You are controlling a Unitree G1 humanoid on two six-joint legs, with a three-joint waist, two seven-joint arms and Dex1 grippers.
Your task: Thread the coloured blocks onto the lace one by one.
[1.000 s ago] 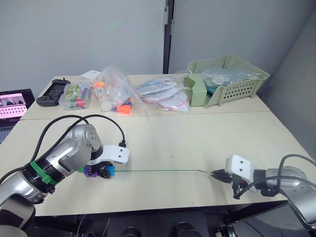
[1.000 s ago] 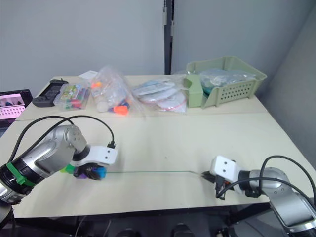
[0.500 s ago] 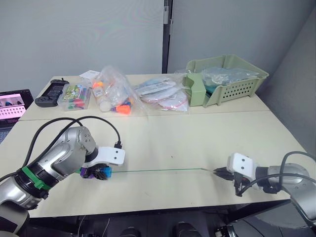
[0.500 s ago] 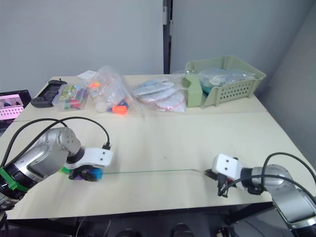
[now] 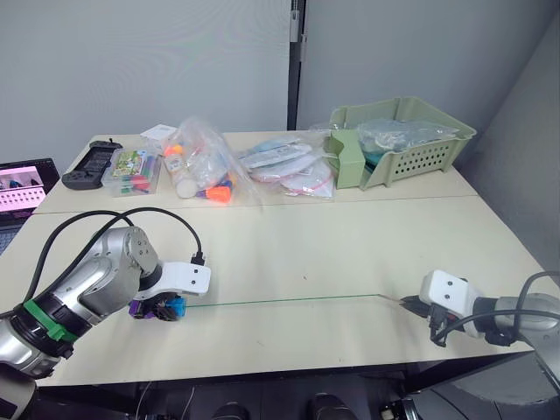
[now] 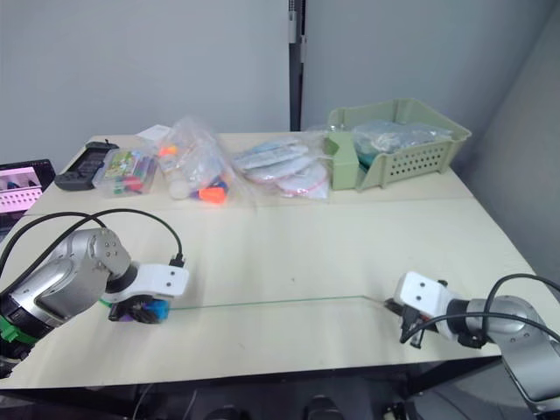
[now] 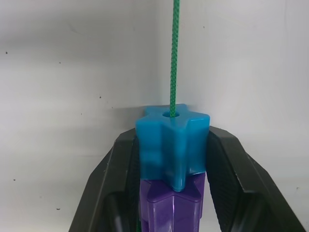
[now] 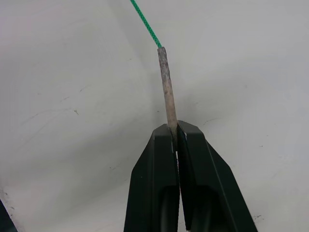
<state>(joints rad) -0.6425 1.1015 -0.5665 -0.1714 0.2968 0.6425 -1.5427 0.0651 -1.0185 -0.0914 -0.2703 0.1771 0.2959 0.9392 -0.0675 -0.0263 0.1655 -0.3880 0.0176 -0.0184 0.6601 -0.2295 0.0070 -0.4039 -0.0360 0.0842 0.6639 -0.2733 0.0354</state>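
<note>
The green lace [image 5: 289, 301] lies stretched taut across the front of the table. At its left end, my left gripper [image 5: 160, 307] is shut on the coloured blocks: a blue star [image 7: 172, 143] with a purple star [image 7: 173, 206] behind it, both strung on the lace [image 7: 174, 58]. At the right end, my right gripper [image 5: 409, 304] is shut on the lace's pale stiff tip [image 8: 166, 94], which sticks out beyond the fingers [image 8: 153, 183].
At the back of the table lie clear bags of toys [image 5: 203, 171], flat packets [image 5: 287, 164], a pale green basket [image 5: 404, 138], a clear box [image 5: 133, 170] and a black controller [image 5: 92, 164]. A laptop screen [image 5: 24, 185] shows at far left.
Both grippers have drawn apart: the left went further left with the blocks and the right further right with the tip, so a longer stretch of lace lies between them.
</note>
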